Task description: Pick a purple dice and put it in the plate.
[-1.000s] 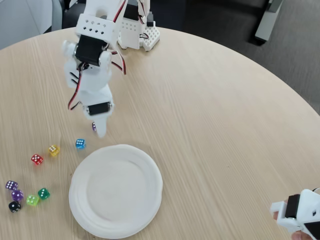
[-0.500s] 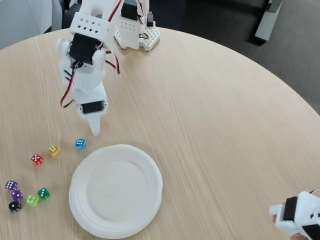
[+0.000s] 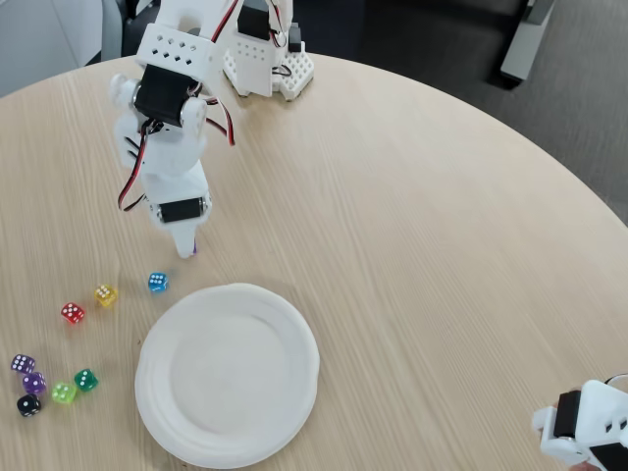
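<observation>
The white pincer points down at the pale wooden table, a sliver of tiny translucent purple dice at its tip; the round white paper plate lies just below-right.

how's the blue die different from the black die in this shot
The blue die is translucent bright blue; the black die is dark and opaque-looking. The blue die sits alone just above the plate, close to its rim; the black die lies far to the left in a cluster with purple and green dice, at the bottom of that group. The blue die is nearer the gripper than the black one. Both are small cubes with white pips, resting on the table.
</observation>
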`<state>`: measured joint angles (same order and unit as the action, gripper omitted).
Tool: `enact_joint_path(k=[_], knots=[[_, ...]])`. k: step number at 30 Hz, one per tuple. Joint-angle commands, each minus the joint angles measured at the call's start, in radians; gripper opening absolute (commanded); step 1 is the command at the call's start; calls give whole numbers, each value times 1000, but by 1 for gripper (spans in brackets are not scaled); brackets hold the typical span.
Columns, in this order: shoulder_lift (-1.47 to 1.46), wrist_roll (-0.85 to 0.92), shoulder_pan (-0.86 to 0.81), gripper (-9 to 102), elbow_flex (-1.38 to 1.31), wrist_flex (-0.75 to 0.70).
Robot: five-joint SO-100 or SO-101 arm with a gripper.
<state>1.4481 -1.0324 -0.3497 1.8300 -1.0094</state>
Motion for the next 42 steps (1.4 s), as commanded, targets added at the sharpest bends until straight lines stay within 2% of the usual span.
enact_joint_path(k=[1,42], knots=[[9,6,2,11,-21,-5],[-64,9,0,13,-17,-29]])
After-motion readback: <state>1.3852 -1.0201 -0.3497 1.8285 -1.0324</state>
